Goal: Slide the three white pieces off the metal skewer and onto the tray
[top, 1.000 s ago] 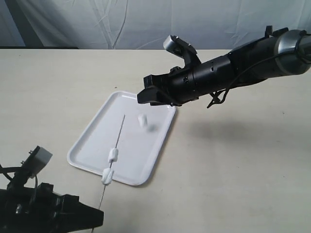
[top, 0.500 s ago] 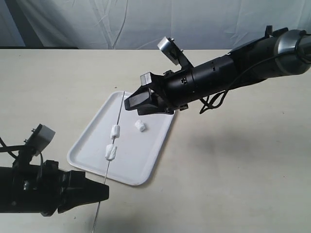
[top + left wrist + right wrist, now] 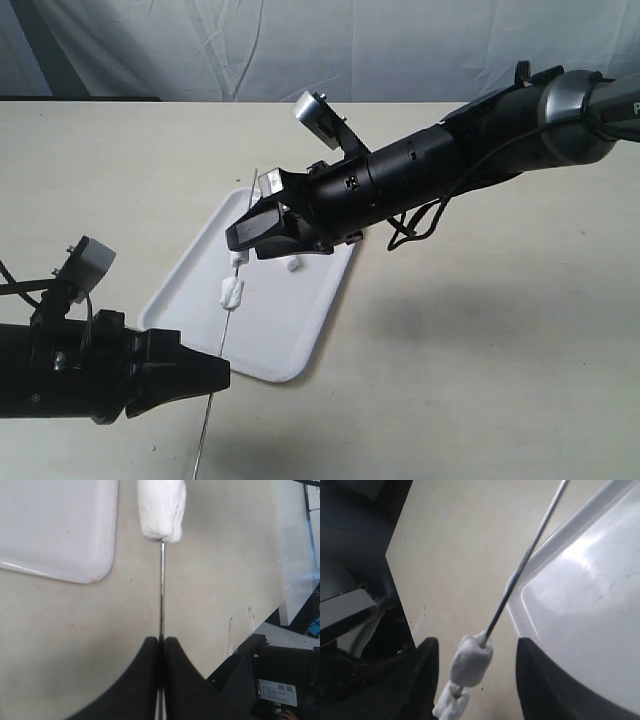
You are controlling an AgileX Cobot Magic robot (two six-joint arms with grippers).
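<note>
The thin metal skewer (image 3: 225,340) rises slanted from my left gripper (image 3: 222,380), which is shut on its lower part; the wrist view shows the jaws pressed on the rod (image 3: 161,590). Two white pieces stay threaded: one (image 3: 232,292) in plain sight, one (image 3: 237,256) at the edge of my right gripper (image 3: 262,240). That gripper is open, its fingers either side of the upper piece (image 3: 471,660) without touching it; the lower piece (image 3: 450,705) hangs below. A third white piece (image 3: 294,266) lies loose on the white tray (image 3: 190,290).
The beige table (image 3: 480,380) carries only the tray. My right arm (image 3: 470,150) stretches across above the tray's far end. A pale backdrop cloth (image 3: 300,40) closes off the back.
The left gripper has lifted and pushed the skewer forward over the tray. My right gripper has come down and left to straddle the upper threaded piece. The freed piece has settled on the tray.
</note>
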